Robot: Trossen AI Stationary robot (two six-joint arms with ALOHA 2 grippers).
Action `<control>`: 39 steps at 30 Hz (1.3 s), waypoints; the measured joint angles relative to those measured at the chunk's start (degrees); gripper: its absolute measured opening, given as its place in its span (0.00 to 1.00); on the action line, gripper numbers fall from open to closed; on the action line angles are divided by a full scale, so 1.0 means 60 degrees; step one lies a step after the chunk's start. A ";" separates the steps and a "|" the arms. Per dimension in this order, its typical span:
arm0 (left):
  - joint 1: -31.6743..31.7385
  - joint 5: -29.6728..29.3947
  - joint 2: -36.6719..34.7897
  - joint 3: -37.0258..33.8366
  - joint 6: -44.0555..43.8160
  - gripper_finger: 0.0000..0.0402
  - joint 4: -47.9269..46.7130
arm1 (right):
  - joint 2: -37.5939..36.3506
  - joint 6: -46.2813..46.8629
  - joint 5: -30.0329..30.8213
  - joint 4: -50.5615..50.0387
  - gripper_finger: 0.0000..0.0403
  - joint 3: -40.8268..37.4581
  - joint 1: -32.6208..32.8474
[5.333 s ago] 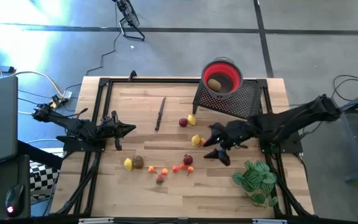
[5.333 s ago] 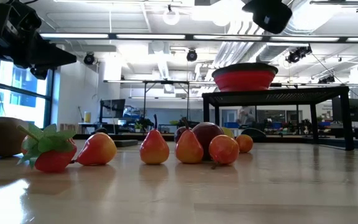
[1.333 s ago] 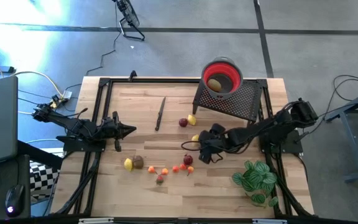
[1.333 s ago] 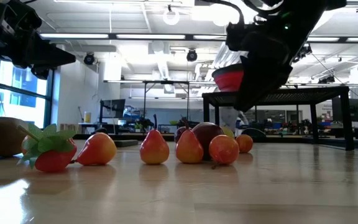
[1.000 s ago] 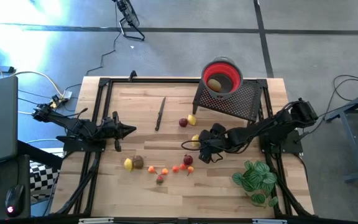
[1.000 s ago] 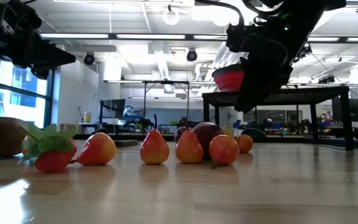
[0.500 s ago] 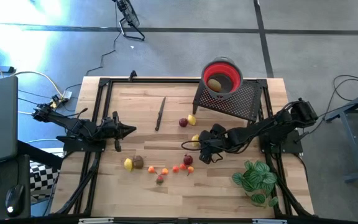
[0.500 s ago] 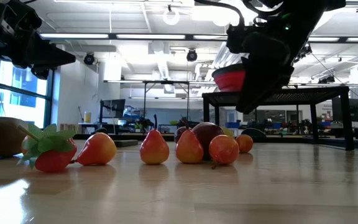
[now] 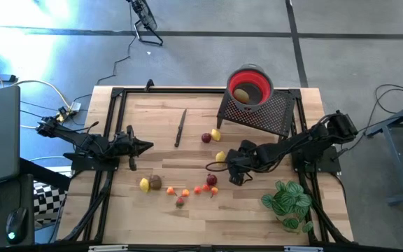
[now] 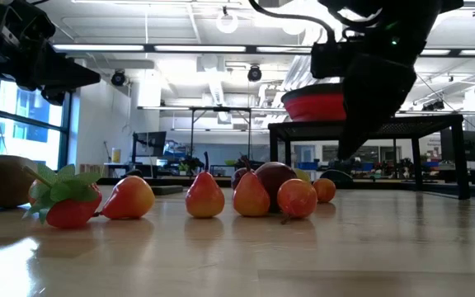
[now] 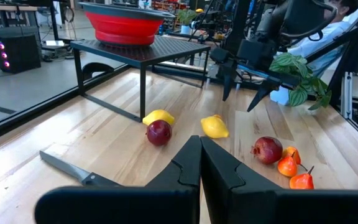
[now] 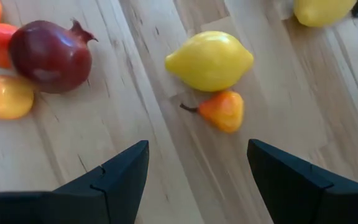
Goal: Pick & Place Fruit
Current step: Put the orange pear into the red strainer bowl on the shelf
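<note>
A: Surroundings? Obstructions?

B: Knife (image 9: 180, 127) far-left of centre; red bowl (image 9: 250, 85) on a black stand (image 9: 257, 112), far right, one fruit already inside; plant (image 9: 287, 203) near-right. Nothing blocks the lemon (image 12: 209, 60) or the small orange pear (image 12: 223, 110) touching it.

A: Grippers?

B: Right gripper (image 9: 224, 170) hovers over that pair, jaws wide, empty. Left gripper (image 9: 145, 146) waits at left, closed.

A: Change?

B: Right gripper has shifted slightly rightward within the last second; fruit unmoved.
</note>
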 joint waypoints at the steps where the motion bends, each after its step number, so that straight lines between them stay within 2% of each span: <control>1: 0.0000 0.0000 0.0000 0.0000 0.0004 0.00 -0.0004 | 0.0001 -0.0067 0.0023 -0.0002 0.66 0.0000 -0.0025; 13: 0.0000 0.0000 0.0004 0.0004 0.0004 0.00 -0.0007 | 0.0996 -0.0745 0.0127 0.0569 0.66 0.0004 -0.0316; 20: 0.0000 0.0004 0.0004 0.0004 0.0004 0.00 -0.0010 | 0.1115 -0.1359 0.0321 0.0730 0.66 0.0004 -0.0734; 26: 0.0000 0.0004 0.0004 0.0004 0.0002 0.00 -0.0011 | 0.1115 -0.1883 -0.0532 0.0755 0.66 0.0004 -0.1239; 39: 0.0000 0.0000 0.0004 0.0004 0.0004 0.00 -0.0036 | 0.1140 -0.2776 -0.1177 0.1079 0.66 0.0004 -0.1501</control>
